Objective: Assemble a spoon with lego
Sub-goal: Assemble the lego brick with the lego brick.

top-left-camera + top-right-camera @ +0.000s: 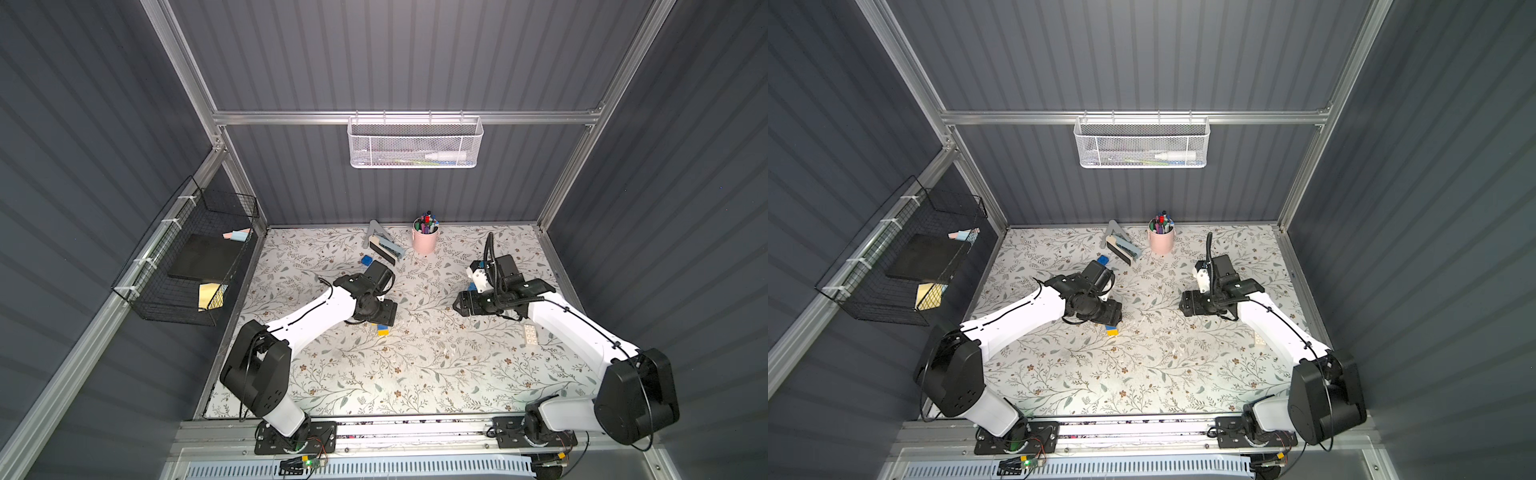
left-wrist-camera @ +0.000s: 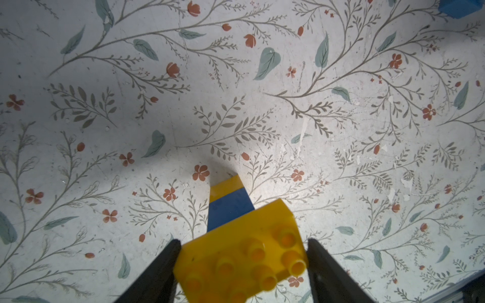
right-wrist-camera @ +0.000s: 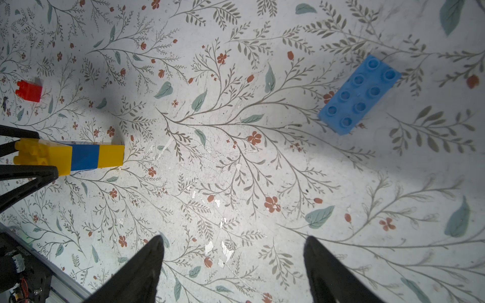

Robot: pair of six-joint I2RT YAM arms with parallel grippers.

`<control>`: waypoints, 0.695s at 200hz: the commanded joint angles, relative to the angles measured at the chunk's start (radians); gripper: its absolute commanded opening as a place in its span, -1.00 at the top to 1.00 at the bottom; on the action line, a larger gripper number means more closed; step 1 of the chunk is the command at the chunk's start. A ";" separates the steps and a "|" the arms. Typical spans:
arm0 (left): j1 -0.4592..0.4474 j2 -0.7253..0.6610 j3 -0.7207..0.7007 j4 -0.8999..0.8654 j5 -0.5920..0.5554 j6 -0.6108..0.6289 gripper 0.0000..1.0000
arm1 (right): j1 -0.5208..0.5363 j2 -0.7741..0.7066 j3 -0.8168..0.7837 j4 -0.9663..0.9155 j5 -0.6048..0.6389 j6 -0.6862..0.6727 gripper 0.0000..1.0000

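Found the left fingers (image 2: 162,272) part open and clamped on the studded yellow end of the part-built spoon (image 3: 84,157), a joined yellow, dark blue and yellow row of plastic bricks, near the middle of the floral worktop (image 1: 415,374); could not tell whether its far end touched the surface; saw the right fingers (image 3: 141,270) spread wide and empty above bare worktop; noted a loose light blue eight-stud brick (image 3: 359,94) near them; spotted a small red brick (image 3: 29,90) apart from the spoon, and a white studded brick (image 1: 530,334) toward the right edge.
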 commanded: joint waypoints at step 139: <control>-0.007 -0.063 0.193 -0.091 -0.069 -0.033 -0.99 | -0.044 -0.027 0.040 -0.060 0.123 0.092 -0.85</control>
